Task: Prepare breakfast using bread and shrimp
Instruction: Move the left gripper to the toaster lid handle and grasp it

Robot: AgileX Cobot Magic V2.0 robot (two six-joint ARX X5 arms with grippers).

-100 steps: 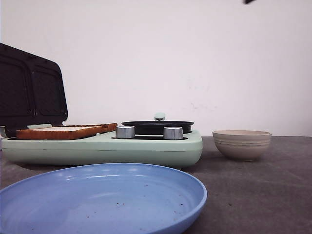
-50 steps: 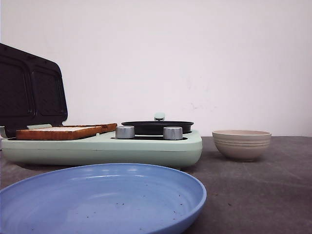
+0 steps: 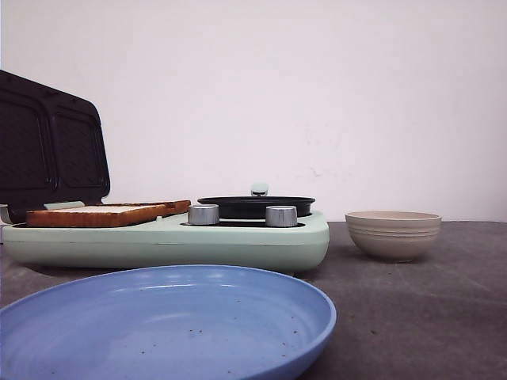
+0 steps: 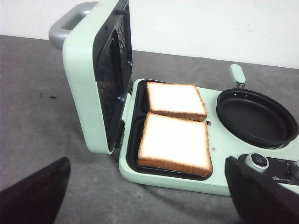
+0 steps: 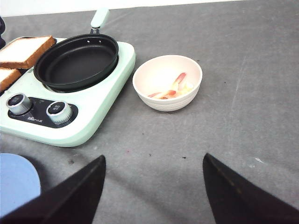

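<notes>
The breakfast maker [image 4: 219,140] is showing a pale mint green body, with a grey handle [image 4: 70,21] on its raised lid and dark brown, grid-patterned plates inside. The bread [image 4: 175,144] is looking white in the middle with golden-brown crust edges. The frying pan [image 5: 77,60] is appearing black, its handle [image 5: 99,17] mint green, and the knobs [image 5: 58,111] are gleaming silver on a black panel. The bowl [image 5: 168,83] is showing beige with faint ridged bands, and the shrimp [image 5: 170,88] inside is showing orange-red with paler patches. The plate [image 3: 166,324] is looking soft blue, dotted with dark specks. The desk [image 5: 233,130] is appearing dark grey, the wall [image 3: 317,95] off-white, and the tool fingers [image 5: 238,196] black.
</notes>
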